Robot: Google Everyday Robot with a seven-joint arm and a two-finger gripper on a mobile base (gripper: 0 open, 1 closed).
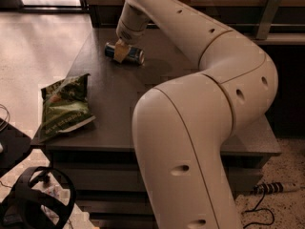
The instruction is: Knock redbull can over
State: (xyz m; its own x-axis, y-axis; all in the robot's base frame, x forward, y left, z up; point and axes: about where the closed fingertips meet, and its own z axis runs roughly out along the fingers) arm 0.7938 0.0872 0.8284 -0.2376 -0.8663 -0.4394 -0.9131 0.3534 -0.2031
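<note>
The redbull can [131, 55] lies on its side on the dark table [109, 104], near the far left part of the top. It is blue and silver. My gripper [121, 51] hangs from the white arm right over the middle of the can and touches or nearly touches it. The orange fruit is hidden behind my arm.
A green chip bag [63, 106] lies at the table's front left edge. My large white arm [200, 109] covers the right half of the table. A black headset with a head strap lies at the lower left. A wall rail runs behind the table.
</note>
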